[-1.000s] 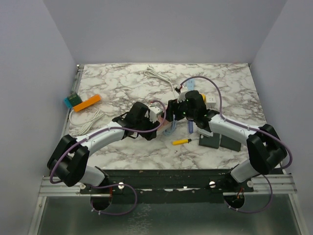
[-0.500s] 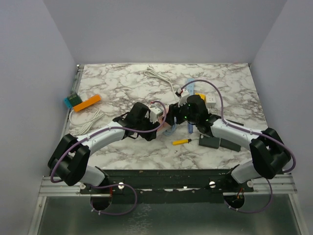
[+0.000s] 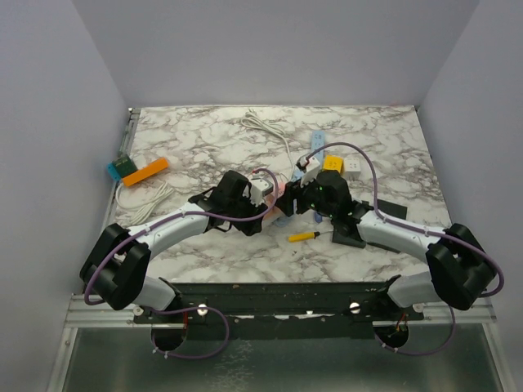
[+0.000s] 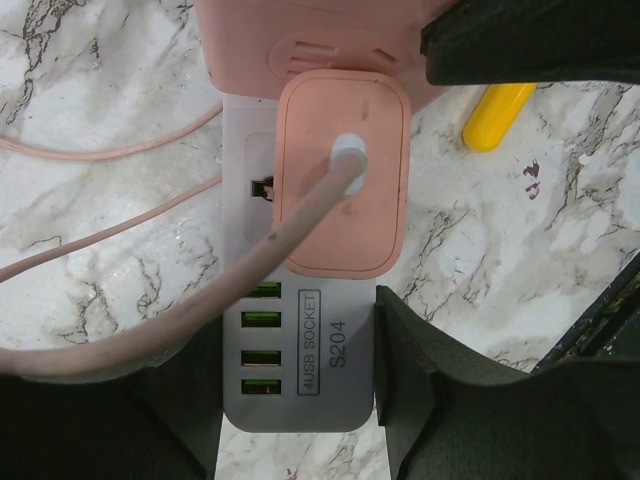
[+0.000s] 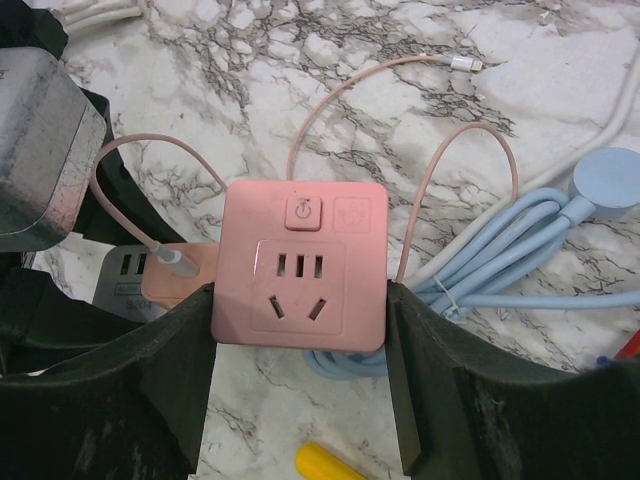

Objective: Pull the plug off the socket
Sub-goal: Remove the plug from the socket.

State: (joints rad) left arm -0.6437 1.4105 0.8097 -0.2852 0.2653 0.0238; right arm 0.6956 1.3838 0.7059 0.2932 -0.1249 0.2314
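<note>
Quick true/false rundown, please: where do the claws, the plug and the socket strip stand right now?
1. The right claw has a finger on each side of the pink socket cube. True.
2. The pink plug is off the grey socket strip. False: it sits seated on the strip, with its cable attached.
3. The left claw straddles the end of the strip that has four green USB ports. True.
4. The yellow tool is held in the left claw. False: it lies loose on the marble table.
5. The blue cable is plugged into the cube's front outlet. False: the outlet holes are empty, and the cable lies coiled beside the cube.
</note>
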